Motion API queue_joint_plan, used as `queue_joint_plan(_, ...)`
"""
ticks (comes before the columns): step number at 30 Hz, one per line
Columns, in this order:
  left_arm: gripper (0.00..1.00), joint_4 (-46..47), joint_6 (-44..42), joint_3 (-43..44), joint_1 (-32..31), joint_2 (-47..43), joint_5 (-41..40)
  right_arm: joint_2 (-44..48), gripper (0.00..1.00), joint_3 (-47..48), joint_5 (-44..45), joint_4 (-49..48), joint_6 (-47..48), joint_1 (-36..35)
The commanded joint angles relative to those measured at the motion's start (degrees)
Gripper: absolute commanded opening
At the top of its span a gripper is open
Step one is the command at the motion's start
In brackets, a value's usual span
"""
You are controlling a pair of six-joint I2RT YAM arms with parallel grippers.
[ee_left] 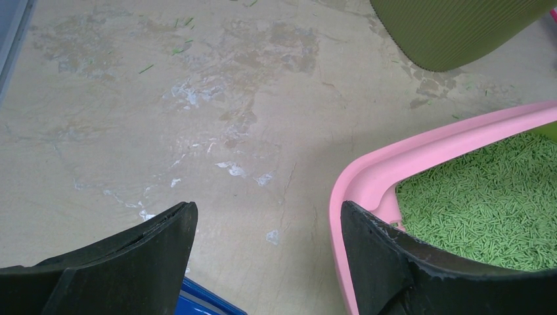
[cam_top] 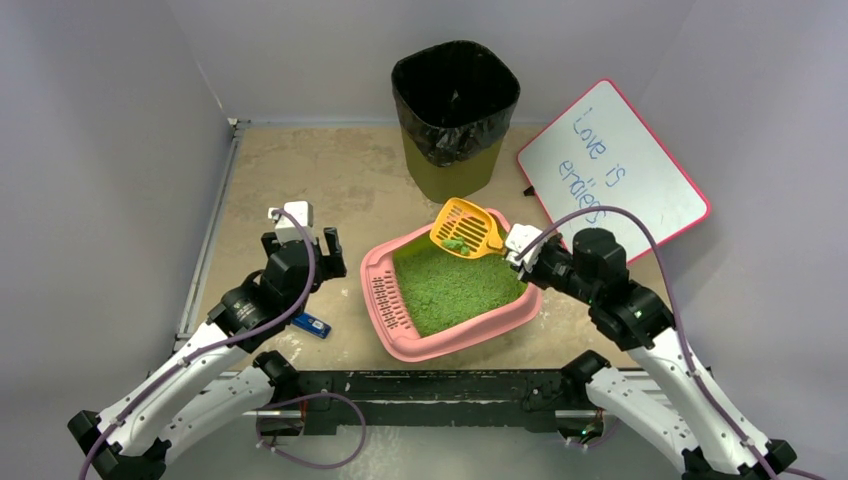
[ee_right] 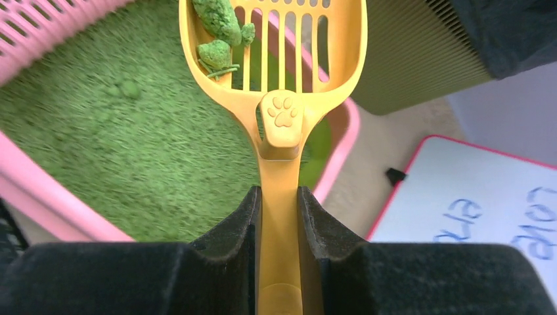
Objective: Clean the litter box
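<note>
Pink plastic forms the litter box [cam_top: 470, 338], a shallow tray filled with an even bed of green pellets [cam_top: 455, 285]. Its long axis runs across the tabletop [cam_top: 300, 180] from one hand toward the other. The slotted grate end points at the left hand [ee_left: 267, 213], and the opposite end lies just below the right hand [cam_top: 512, 245].

The right hand is clamped tight on the handle of a yellow scoop [ee_right: 284, 117]. The scoop points straight out ahead of the fingers [ee_right: 240, 223], with its slotted head raised above the litter at the box's far corner. A few green clumps [ee_right: 220, 23] sit in the head, toward its left side.

Ahead of that hand stands an olive bin [cam_top: 455, 110] lined with a black bag; nothing can be made out inside it. The pink rim of the box lies between the scoop head and the bin. Right of the hand a pink-edged whiteboard [cam_top: 615, 170] with blue writing leans against the wall.

The left hand is spread wide and holds nothing. It hangs over scuffed, bare tabletop, with the corner of the box just beside its right finger [ee_left: 394, 256]; whether they touch cannot be told. A small blue thing [cam_top: 312, 324] lies under that hand, near its left finger. Stray green bits dot the tabletop ahead of it.
</note>
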State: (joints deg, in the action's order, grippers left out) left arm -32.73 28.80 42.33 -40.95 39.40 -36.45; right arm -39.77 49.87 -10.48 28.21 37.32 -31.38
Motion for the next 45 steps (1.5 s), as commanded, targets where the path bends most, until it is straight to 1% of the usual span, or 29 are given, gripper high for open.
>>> queue_joint_plan(1,0.79,1.5,-1.1,1.4,-0.1,-0.4,-0.2,3.9,0.0,-3.3,-5.8,-6.0,-18.2,0.3)
queue_joint_plan(3,0.79,1.6,-1.0,1.5,0.0,-0.3,-0.1,4.3,0.0,-2.7,-4.8,-4.8,-21.4,0.2)
queue_joint_plan(6,0.79,1.7,-0.9,1.4,0.0,-0.1,0.0,3.9,0.0,0.8,-1.0,-2.3,-24.9,0.2)
queue_joint_plan(7,0.79,1.8,-0.9,1.4,0.0,0.0,0.1,3.7,0.0,1.2,-1.3,-2.5,-26.7,0.2)
queue_joint_plan(10,0.79,1.7,-0.9,1.5,0.0,0.5,0.4,2.4,0.0,-0.6,-7.9,-4.6,-34.1,0.3)
queue_joint_plan(13,0.79,1.5,-0.9,1.5,0.0,0.5,0.2,2.2,0.0,-2.3,-8.9,-4.5,-42.0,0.2)
queue_joint_plan(19,0.79,1.8,-0.9,1.4,-0.1,0.5,0.8,5.3,0.0,-3.8,-8.4,-8.9,-49.7,0.3)
queue_joint_plan(23,0.79,1.5,-0.9,1.5,-0.1,0.6,0.8,2.9,0.0,-2.5,-7.8,-5.0,-53.4,0.2)
queue_joint_plan(25,0.79,1.6,-0.9,1.5,0.0,0.4,0.8,1.8,0.0,-3.5,-9.4,-5.5,-56.7,0.2)
queue_joint_plan(27,0.79,1.8,-0.9,1.4,-0.1,0.2,0.7,1.1,0.0,-4.5,-11.0,-6.2,-57.4,0.2)
queue_joint_plan(30,0.79,1.7,-0.9,1.4,-0.1,0.1,0.6,1.4,0.0,-4.3,-8.4,-5.6,-54.5,0.2)
queue_joint_plan(34,0.79,1.7,-1.0,1.5,0.0,0.1,0.7,1.0,0.0,-2.6,-4.9,-5.4,-46.2,0.3)
queue_joint_plan(37,0.79,1.8,-1.0,1.4,-0.1,0.1,0.8,-0.1,0.0,-1.0,-3.2,-4.5,-38.3,0.2)
queue_joint_plan(41,0.79,1.7,-1.1,1.4,-0.1,0.1,0.9,-0.7,0.0,0.3,-3.0,-2.9,-24.3,0.3)
queue_joint_plan(45,0.79,1.7,-1.3,1.5,0.0,-0.1,0.8,-0.6,0.0,3.6,0.6,0.4,-12.8,0.2)
